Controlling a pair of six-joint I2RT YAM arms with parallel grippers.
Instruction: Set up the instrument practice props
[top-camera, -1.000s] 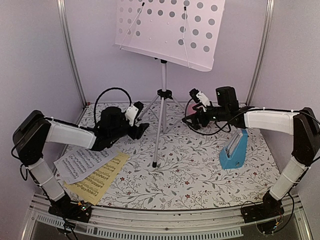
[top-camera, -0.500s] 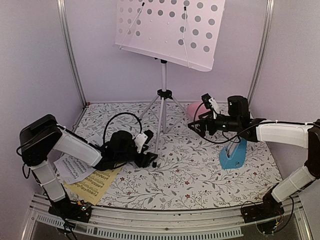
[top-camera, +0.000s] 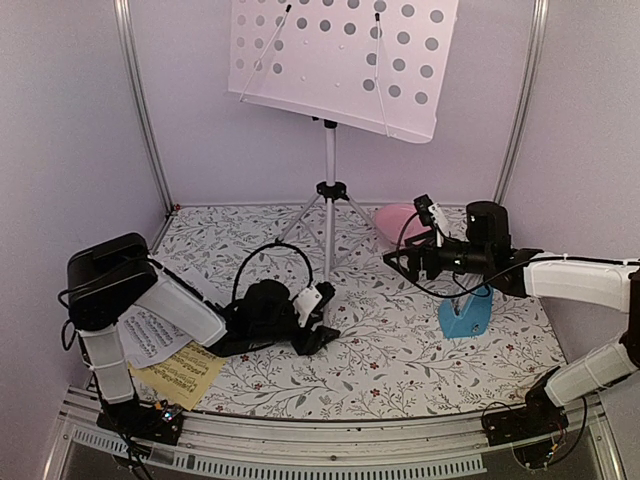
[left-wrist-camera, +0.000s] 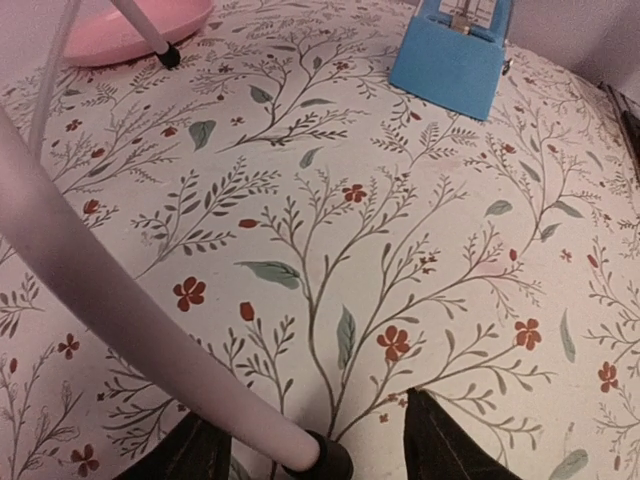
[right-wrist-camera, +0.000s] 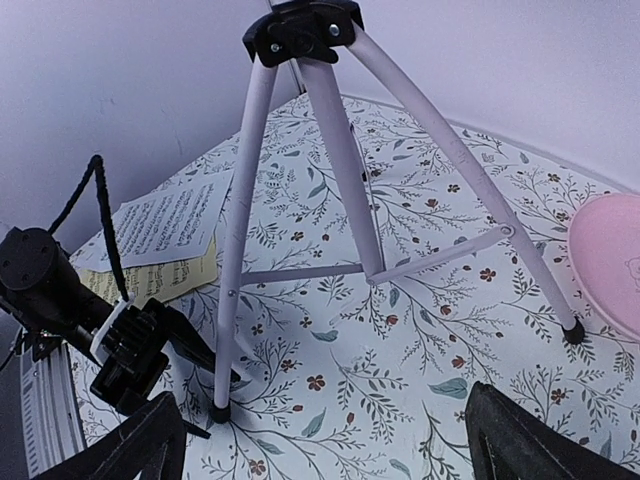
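— What lay at the left of the table?

— At about 8 o'clock the white sheet lay partly over the yellow sheet. Both were flat and half hidden by the left arm.

— And the left fingers?

— They were low over the table and spread open, with the foot of the stand's front leg between them. I could not tell whether they touched it.

— Where was the stand?

— It stood upright on three legs, from mid-table toward 12 o'clock, with its desk high up and tilted.

— What about the right side?

— The plate lay at 1 o'clock, just beside a rear foot of the stand. The right fingers hovered above the table, pointing to 9 o'clock at the stand. They were parted and held nothing. The metronome stood at 4 o'clock, near the right arm and well apart from the stand.
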